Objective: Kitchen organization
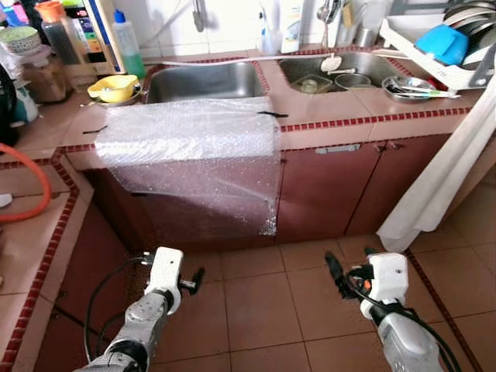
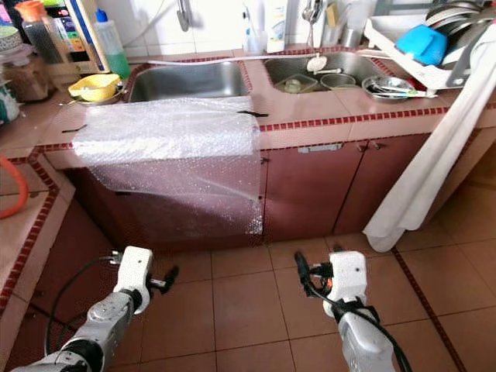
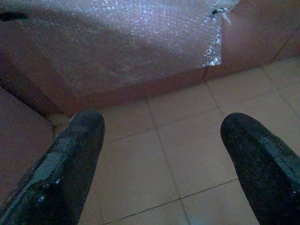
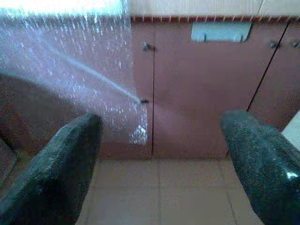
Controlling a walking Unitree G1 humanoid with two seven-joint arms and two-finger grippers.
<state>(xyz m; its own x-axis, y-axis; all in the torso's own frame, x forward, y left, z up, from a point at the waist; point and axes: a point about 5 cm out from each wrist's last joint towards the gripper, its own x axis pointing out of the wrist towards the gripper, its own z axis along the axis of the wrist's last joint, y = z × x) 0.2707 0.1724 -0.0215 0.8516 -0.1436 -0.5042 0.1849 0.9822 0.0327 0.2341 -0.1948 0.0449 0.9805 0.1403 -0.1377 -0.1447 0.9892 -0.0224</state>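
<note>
**Kitchen tidy-up barely begun: both arms are moving low, nothing in hand**

The robot is standing before the tiled table [image 1: 325, 105], and by the look of things the organizing is hardly starting. The left gripper [image 3: 161, 154] and the right gripper [image 4: 161, 154] are moving low over the floor tiles [image 1: 256, 306], well short of the cabinet doors [image 1: 322, 186]; in both wrist views the jaws are standing wide apart with nothing between them.

What seems left to do is nearly everything. A sheet of bubble wrap [image 1: 194, 147] is lying on the table edge in front of the left sink [image 1: 205, 81] and hanging down over the cabinet front. A yellow bowl [image 1: 112, 87] is sitting beside that sink, near a green bottle [image 1: 128, 46]. The right sink [image 1: 341, 74] is holding small dishes, and a metal bowl with utensils [image 1: 407, 87] is resting just beside it, under the loaded dish rack [image 1: 442, 46]. A white cloth [image 1: 446, 178] is trailing from the rack side towards the floor.

Judging from this, no item is sorted yet; which thing comes first I cannot tell.
</note>
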